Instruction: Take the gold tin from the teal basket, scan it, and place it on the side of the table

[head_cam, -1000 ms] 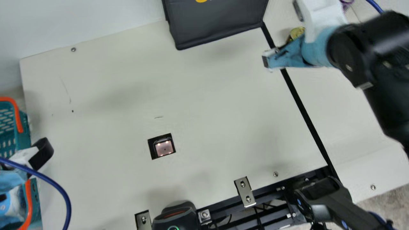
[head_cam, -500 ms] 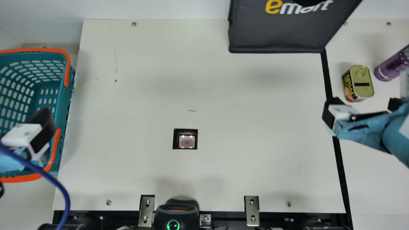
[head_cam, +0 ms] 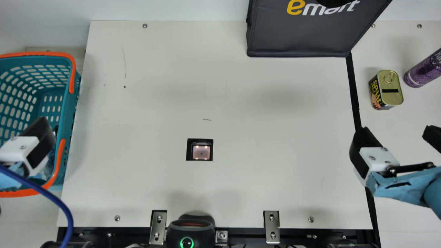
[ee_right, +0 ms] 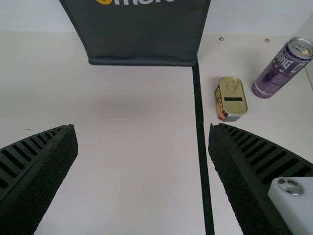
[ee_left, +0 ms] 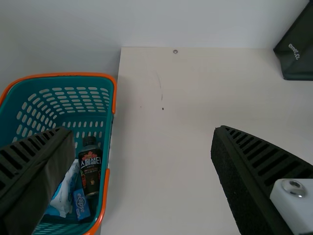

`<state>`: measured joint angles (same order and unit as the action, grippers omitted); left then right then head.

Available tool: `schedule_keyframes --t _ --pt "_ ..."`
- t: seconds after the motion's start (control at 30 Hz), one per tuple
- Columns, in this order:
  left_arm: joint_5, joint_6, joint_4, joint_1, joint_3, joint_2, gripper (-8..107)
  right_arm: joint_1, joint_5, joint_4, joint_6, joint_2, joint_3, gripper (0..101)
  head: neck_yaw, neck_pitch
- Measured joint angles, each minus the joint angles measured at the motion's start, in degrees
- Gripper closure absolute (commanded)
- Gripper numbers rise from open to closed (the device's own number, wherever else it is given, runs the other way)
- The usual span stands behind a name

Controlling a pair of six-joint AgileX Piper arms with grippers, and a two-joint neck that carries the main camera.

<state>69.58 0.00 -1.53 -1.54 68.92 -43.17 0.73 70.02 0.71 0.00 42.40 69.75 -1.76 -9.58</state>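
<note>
The gold tin (head_cam: 389,90) stands upright on the table's right side strip, beyond the black line; the right wrist view has this tin (ee_right: 232,98) too. My right gripper (head_cam: 398,136) is on the near side of it, apart from it. Both fingers of the right gripper (ee_right: 143,133) are wide open in its wrist view, with nothing between them. At the left, my left gripper (head_cam: 38,143) hangs over the teal basket (head_cam: 71,103). In its own wrist view the left gripper (ee_left: 143,139) is open and empty, near the basket's rim (ee_left: 113,90).
A purple can (head_cam: 423,71) stands right of the tin, a dark bag (head_cam: 303,38) at the back. A scanner window (head_cam: 201,151) is set in the table (head_cam: 262,137); a black scanner (head_cam: 191,232) is at the front edge. The basket holds a dark bottle (ee_left: 91,169) and packs (ee_left: 81,204).
The neck camera turned after the earliest picture. Since half a second ago, my right gripper has drawn back from the tin towards the table's front. The tin stays put, and my left gripper has risen.
</note>
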Motion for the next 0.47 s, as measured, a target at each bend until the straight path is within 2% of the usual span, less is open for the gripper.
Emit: schedule_keyframes --t 0.47 --pt "0.0 0.0 0.0 0.0 0.0 0.0 9 0.0 0.0 0.0 0.0 0.0 0.0 6 0.0 0.0"
